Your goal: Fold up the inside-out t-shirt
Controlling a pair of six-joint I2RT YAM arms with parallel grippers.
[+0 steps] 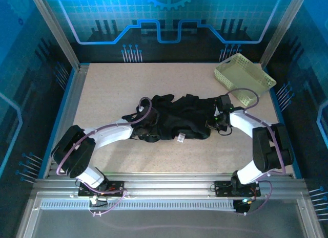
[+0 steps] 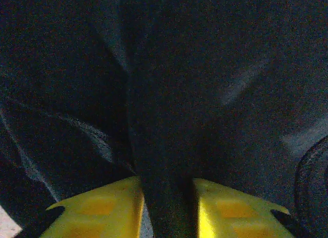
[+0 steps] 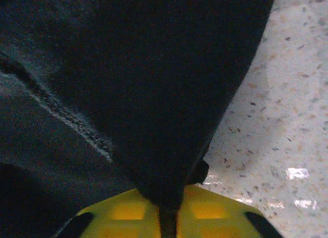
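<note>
From above, the black t-shirt (image 1: 174, 123) lies crumpled mid-table (image 1: 113, 89), its pale tag (image 1: 181, 138) showing. The wrist views reveal the grips: left jaws are closing on a fabric ridge, and right jaws pinch the shirt's edge.

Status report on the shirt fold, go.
Left hand closing on t-shirt, left end. Right hand shut on its right edge. T-shirt bunched, tag up. Basket far right, apart.

Top view: fixed, high behind both arm bases (image 1: 100, 188), looking down and forward over the whole worktop (image 1: 107, 94).
Left wrist view: past the left end effector (image 2: 168, 202), very close on the t-shirt (image 2: 179, 94).
Right wrist view: past the right end effector (image 3: 169, 210), equally close, on t-shirt edge and worktop.
Shared by all: the t-shirt.
</note>
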